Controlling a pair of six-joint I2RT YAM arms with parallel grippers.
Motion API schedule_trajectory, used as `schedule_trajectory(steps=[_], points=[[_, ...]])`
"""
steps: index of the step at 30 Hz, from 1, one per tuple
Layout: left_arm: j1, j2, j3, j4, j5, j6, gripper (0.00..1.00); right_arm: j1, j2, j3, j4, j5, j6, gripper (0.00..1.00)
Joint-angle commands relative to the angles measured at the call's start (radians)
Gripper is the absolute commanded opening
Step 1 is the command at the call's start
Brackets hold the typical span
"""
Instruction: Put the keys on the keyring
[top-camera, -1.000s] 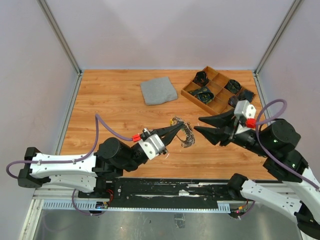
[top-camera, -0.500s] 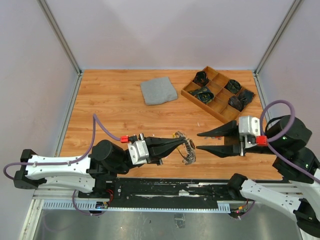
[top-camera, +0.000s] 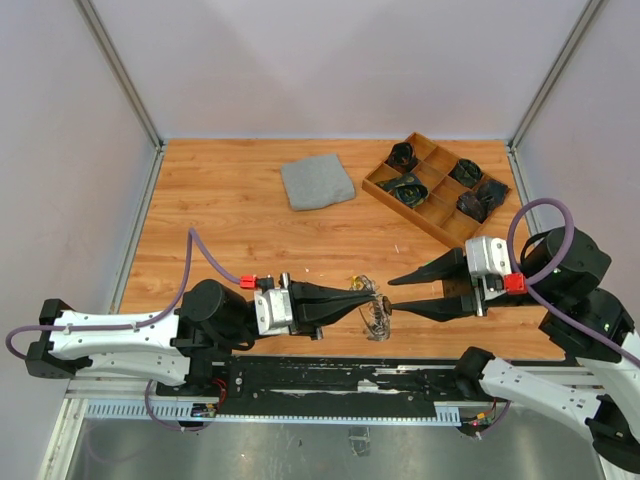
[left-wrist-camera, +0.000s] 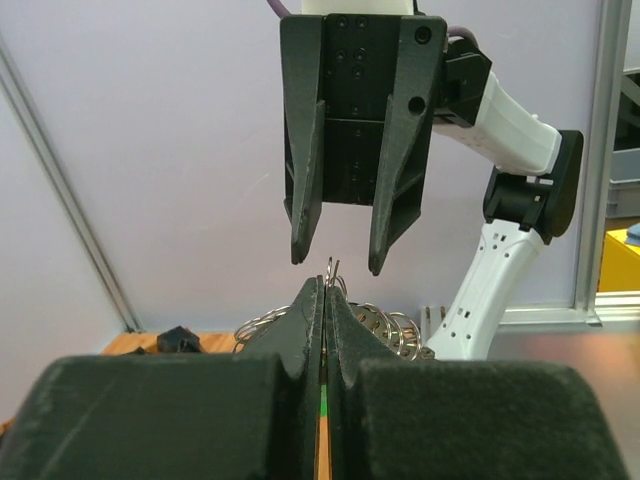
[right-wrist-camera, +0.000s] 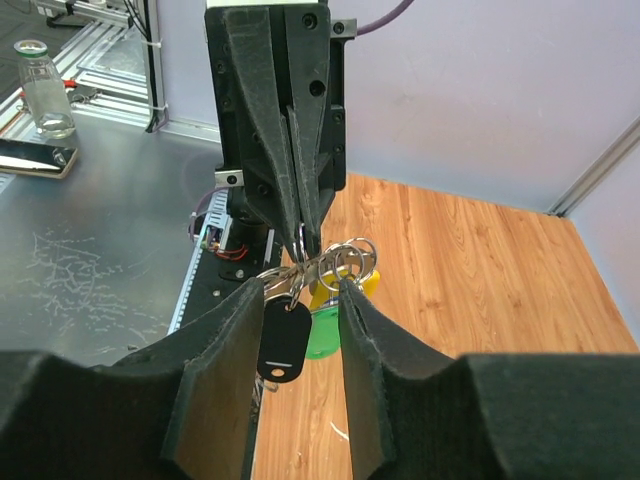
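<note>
My left gripper (top-camera: 372, 302) is shut on the keyring (top-camera: 377, 318), a bunch of thin silvery loops held above the table's near edge. In the left wrist view the pressed-together fingers (left-wrist-camera: 312, 300) pinch a ring wire, and more loops (left-wrist-camera: 392, 326) spread behind them. The keys hang below the rings: a black tag (right-wrist-camera: 283, 340), a green one (right-wrist-camera: 324, 336) and a yellow one (right-wrist-camera: 366, 284). My right gripper (top-camera: 392, 294) faces the left one, open, its fingertips just right of the ring bunch (right-wrist-camera: 338, 258). The right gripper (right-wrist-camera: 300, 290) holds nothing.
A folded grey cloth (top-camera: 317, 182) lies at the back of the wooden table. A wooden compartment tray (top-camera: 372, 186) with dark items stands at the back right. Beyond the table's edge, a bottle (right-wrist-camera: 43, 90) and a phone (right-wrist-camera: 35, 157) lie on a metal bench.
The left gripper has carried the ring bunch toward the near edge. The right gripper has levelled out and moved toward the near edge, its fingers just right of the rings.
</note>
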Motion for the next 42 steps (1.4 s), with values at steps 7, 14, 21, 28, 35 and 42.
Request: schedule_trajectory(steps=[7, 14, 21, 28, 35, 42], points=[[-0.007, -0.013, 0.013, 0.023, 0.042, -0.012, 0.01, 0.017, -0.003, -0.032, 0.098, -0.059, 0.049, 0.33], [-0.008, -0.008, 0.019, 0.028, 0.038, -0.013, 0.0, 0.017, 0.007, -0.044, 0.102, -0.084, 0.059, 0.31], [-0.008, -0.004, 0.019, 0.036, 0.036, -0.014, 0.0, 0.018, 0.012, -0.055, 0.104, -0.089, 0.059, 0.3], [-0.007, 0.0, 0.018, 0.044, 0.039, -0.013, 0.01, 0.018, 0.016, -0.063, 0.107, -0.088, 0.062, 0.24], [-0.008, 0.0, 0.015, 0.05, 0.042, -0.013, 0.0, 0.017, 0.019, -0.064, 0.112, -0.089, 0.064, 0.16], [-0.007, -0.01, -0.01, 0.088, 0.01, -0.025, 0.04, 0.018, 0.012, -0.049, 0.074, -0.035, 0.047, 0.01]])
